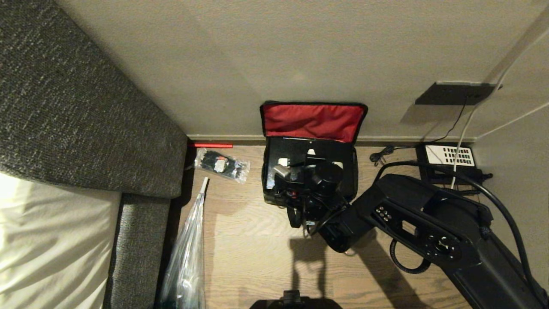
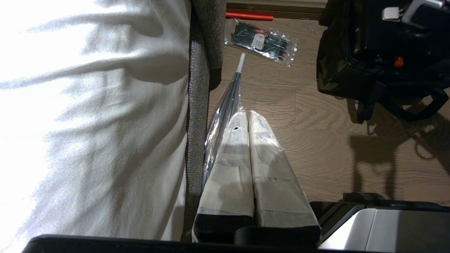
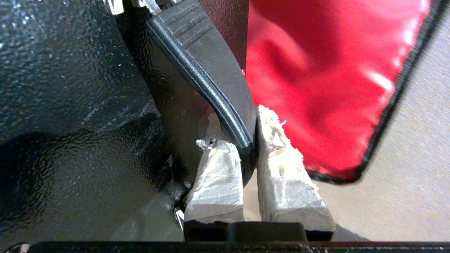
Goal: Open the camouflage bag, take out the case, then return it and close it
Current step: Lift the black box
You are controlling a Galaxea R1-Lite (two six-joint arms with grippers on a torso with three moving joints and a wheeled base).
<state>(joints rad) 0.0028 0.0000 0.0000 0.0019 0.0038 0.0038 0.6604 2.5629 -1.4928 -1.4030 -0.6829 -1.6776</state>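
Case (image 1: 291,150) half hidden under right end effector (image 3: 248,140)

Wooden floor (image 1: 253,249) runs beneath the right claw (image 1: 300,178). Clear packet of black cable ties (image 1: 222,165) lies on the floor, well to the claw's left, near a red rod (image 1: 210,145) along the skirting. Folded clear umbrella (image 1: 188,253) lies beside the grey sofa (image 1: 85,107). Black desk telephone (image 1: 448,161) sits to the claw's right, against the wall.

Head view looks straight down; right wrist view sits close against the camouflage bag (image 1: 311,148).
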